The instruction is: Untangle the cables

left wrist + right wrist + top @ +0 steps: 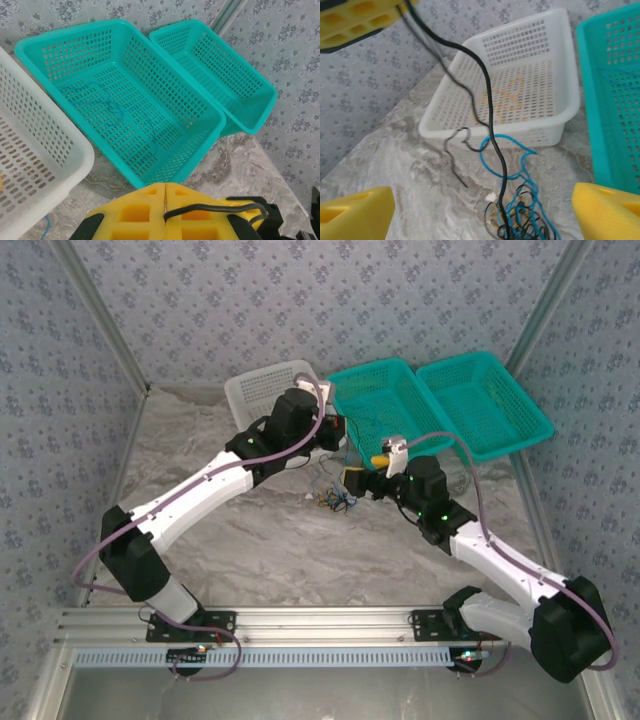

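**Item: cables (pixel 517 222).** A knot of blue, black and yellow strands is recorded on the marbled desk (pixel 410 170), at the bottom centre of the right wrist view. In the overhead view it is seen at mid-frame, between the two arms.

**Progress, as judged.** The task is partly done.
- One yellow-orange cable (pixel 502 100) is laid loose in the white basket (pixel 540 132), upper centre of that view.
- One blue cable (pixel 107 107) is spread across the floor of the nearer teal basket (pixel 70 34), centre of the left wrist view.
- The knot on the desk is not yet separated. Several strands are counted in it, so the larger share of the work is judged to be left.

**Left end effector (pixel 165 195).** The yellow fingers are pressed together, with a black cable (pixel 490 100) pinched and looped over one of them. The cable is drawn down from the upper left of the right wrist view into the knot. A thinner grey strand (pixel 451 150) is hung beside it; it cannot be told whether that strand is gripped as well.

**Right end effector (pixel 482 210).** The fingers are spread wide at the lower corners of its view, and nothing is held between them.

**Surroundings.** A second teal basket (pixel 225 75) is set at the right, touching the first, and no cable is made out in it.

**Obstructions.** The raised black cable is stretched across the approach to the knot, and a blue loop is lifted alongside it. The white basket is placed close behind.
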`<state>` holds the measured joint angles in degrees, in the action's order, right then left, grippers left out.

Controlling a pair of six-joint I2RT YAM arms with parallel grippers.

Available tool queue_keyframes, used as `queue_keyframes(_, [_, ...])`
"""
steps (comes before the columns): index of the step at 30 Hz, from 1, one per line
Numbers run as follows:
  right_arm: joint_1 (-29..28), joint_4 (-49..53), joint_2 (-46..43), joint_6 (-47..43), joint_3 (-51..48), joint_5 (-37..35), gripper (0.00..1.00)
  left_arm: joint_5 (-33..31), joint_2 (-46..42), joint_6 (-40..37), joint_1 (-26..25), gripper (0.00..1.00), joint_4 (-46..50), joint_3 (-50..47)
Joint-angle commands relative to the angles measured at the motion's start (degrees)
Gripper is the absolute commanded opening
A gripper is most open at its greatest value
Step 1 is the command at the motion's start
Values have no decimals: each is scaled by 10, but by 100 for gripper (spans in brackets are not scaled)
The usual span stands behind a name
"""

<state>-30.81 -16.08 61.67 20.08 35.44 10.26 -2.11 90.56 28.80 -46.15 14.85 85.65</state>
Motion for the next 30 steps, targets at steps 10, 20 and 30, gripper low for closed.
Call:
queue_keyframes(10, [103, 29, -81, -1, -20, 80, 93, 24, 10, 19, 13, 0, 5, 23])
queue_keyframes(20, [177, 81, 7, -4, -7, 182, 72, 68, 18, 29, 21, 0, -8, 24])
queue_keyframes(30, [126, 49, 138, -42, 42, 229, 61, 82, 19, 38, 25, 0, -14, 25])
